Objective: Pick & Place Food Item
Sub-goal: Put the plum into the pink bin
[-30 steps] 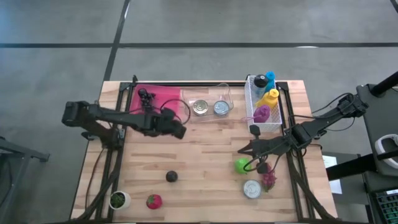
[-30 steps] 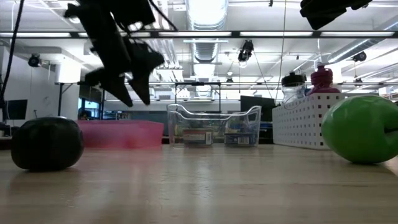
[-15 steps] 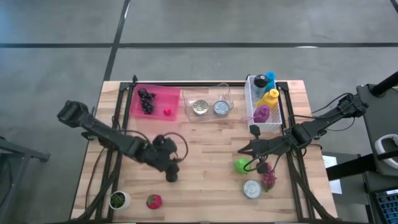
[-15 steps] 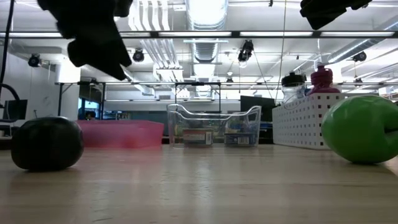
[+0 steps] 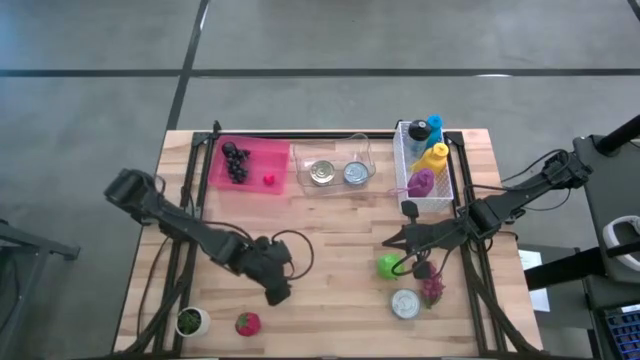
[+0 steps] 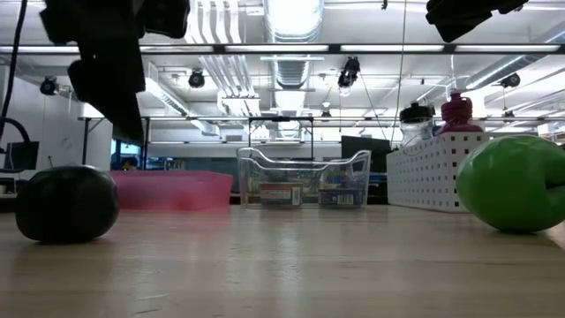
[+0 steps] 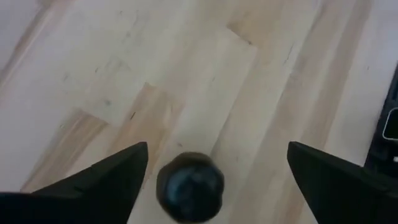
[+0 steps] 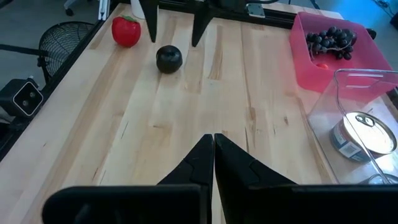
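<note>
The dark round fruit (image 7: 189,186) rests on the bare wood, also showing in the low view (image 6: 66,203) and the right wrist view (image 8: 168,59). In the high view my left gripper (image 5: 276,290) covers it. My left gripper (image 7: 217,146) is open and hangs just above the fruit, pointing down, one finger to each side, touching nothing. The pink tray (image 5: 250,163) at the far left holds dark grapes and a small red piece. My right gripper (image 8: 213,140) is shut and empty, waiting beside the green apple (image 5: 390,266).
A clear bin (image 5: 335,170) with two cans and a white perforated basket (image 5: 425,165) of bottles stand along the far edge. A red fruit (image 5: 247,323) and a small pot (image 5: 190,321) sit near left. A can (image 5: 405,303) and a pink item (image 5: 432,290) lie near right.
My left gripper has travelled from beside the pink tray toward the table's near edge and now stands over the dark fruit, still open. The tray's right part, covered a second ago, shows a small red piece. The right arm has kept still.
</note>
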Robot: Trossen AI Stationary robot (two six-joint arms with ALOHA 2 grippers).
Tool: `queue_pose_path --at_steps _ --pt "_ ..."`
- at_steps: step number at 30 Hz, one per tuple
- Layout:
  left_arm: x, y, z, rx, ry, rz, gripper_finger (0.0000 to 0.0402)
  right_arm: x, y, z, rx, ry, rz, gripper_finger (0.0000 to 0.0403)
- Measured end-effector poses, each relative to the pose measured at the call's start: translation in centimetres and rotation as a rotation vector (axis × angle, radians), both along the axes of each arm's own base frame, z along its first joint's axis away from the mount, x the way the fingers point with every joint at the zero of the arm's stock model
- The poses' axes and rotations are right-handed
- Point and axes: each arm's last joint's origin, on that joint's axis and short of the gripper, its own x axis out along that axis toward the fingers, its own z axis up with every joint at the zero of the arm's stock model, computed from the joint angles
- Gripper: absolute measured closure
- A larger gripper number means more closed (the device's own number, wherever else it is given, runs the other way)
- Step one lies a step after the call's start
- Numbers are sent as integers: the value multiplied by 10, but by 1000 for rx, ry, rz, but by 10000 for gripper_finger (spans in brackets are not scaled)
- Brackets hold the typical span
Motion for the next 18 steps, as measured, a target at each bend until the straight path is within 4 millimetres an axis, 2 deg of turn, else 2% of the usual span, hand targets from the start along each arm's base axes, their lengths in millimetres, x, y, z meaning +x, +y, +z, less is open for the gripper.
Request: queue_pose_path --at_steps 7,12,18 --pt "15 -6 12 18 149 29 8 0 0 0 0 0 0 394" --pt "22 -10 -3 49 323 46 5 0 0 0 0 0 0 394" --pt "28 -17 -21 12 409 18 3 0 0 0 0 0 0 394"
